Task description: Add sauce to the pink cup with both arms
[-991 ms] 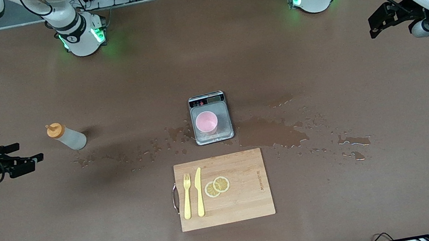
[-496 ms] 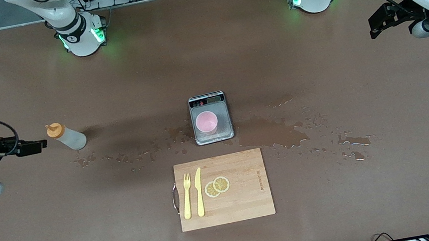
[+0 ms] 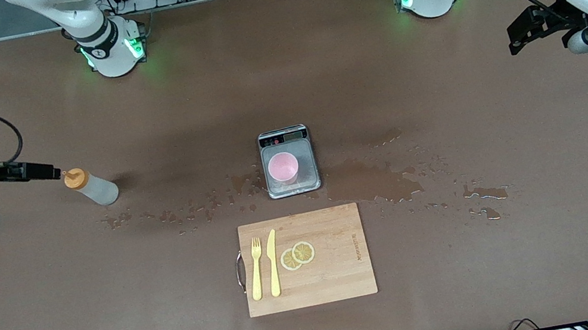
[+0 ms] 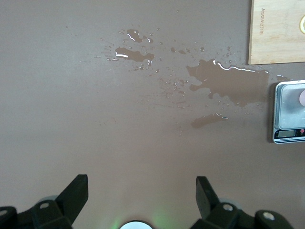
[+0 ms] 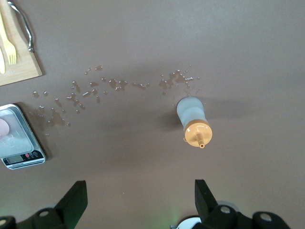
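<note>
The pink cup sits on the kitchen scale, presumably to weigh sauce; the squeeze bottle stands upright (orange cap on) well below the right gripper, jaws spread, holding nothing; the left gripper waits, likewise open

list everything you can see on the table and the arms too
clear squeeze bottle with orange cap: 1, toward the right arm's end
small pink cup: 1, on the scale
silver digital kitchen scale: 1, mid-table
wooden cutting board: 1, nearer the camera than the scale
yellow plastic fork: 1, on the board
yellow plastic knife: 1, beside the fork
lemon slices: 2, overlapping, on the board
spilled liquid: patches around the scale
right gripper: open, well above the bottle
left gripper: open, waiting
</note>
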Motion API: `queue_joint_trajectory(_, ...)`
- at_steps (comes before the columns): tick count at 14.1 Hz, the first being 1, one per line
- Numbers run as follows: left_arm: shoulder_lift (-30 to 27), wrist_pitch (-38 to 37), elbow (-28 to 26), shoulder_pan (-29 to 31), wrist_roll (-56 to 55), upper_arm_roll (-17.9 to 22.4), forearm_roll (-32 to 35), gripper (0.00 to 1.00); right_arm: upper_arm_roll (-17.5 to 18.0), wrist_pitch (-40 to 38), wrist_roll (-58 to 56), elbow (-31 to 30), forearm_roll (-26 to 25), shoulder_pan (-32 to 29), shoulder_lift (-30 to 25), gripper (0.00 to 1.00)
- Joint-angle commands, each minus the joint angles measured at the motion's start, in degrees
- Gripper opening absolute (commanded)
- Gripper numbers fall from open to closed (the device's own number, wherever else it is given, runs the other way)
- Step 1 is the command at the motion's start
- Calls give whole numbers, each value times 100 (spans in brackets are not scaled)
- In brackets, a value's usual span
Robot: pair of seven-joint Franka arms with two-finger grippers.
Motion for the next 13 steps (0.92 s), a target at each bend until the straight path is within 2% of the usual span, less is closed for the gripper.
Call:
queue_joint_trajectory(1, 11, 32, 37, 49, 125, -13, -101, 100, -17, 368, -139, -522, -459, 283, -540, 99)
queue_joint_trajectory(3, 11, 32, 29, 49, 125, -13, -101, 100, -17, 465, -139, -539, -513, 381, -672, 98)
queue_joint_trajectory(13, 3, 23, 37, 31, 116, -31, -101, 100, -34, 939, -577, -319, -610, 355, -655, 100)
